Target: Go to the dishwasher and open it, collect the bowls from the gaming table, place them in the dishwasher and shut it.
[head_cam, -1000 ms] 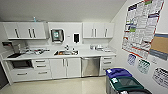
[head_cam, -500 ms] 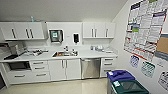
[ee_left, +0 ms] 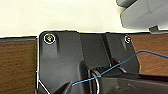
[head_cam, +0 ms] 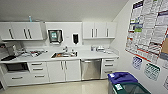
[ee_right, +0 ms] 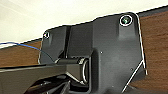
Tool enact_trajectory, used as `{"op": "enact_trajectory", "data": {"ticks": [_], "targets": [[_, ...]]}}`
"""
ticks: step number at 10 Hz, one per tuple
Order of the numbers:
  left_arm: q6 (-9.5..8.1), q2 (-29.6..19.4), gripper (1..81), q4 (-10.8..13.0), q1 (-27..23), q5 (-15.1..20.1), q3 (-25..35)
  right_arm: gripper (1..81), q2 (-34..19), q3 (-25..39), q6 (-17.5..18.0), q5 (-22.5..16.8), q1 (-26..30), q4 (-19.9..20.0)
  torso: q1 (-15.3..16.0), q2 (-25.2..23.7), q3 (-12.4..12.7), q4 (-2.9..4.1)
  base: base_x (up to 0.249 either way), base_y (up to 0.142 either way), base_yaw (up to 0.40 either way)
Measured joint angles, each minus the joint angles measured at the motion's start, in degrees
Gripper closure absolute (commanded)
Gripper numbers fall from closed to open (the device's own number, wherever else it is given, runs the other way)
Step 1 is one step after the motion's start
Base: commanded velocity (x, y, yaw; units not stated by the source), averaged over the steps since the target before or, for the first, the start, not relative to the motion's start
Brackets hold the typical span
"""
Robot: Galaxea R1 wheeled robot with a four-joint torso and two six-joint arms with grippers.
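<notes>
The dishwasher (head_cam: pixel 91 69) is sitting shut under the counter (head_cam: pixel 82 55), just right of the sink (head_cam: pixel 64 54); its stiff, probably weighty steel door is best gripped at the top bar handle (head_cam: pixel 90 60), while either gripper's finger state cannot be told

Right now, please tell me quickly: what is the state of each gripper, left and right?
Left gripper: cannot be told from the wrist view.
Right gripper: cannot be told from the wrist view.
</notes>
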Motion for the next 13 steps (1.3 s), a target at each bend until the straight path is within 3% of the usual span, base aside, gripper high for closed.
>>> {"op": "enact_trajectory", "data": {"ticks": [13], "targets": [[0.02, -0.1, 1.0, 0.0, 0.3, 0.1, -0.2, 1.0, 0.2, 0.1, 0.0, -0.1, -0.3, -0.5, -0.1, 0.0, 0.0, 0.0, 0.089, 0.0, 0.0]]}}
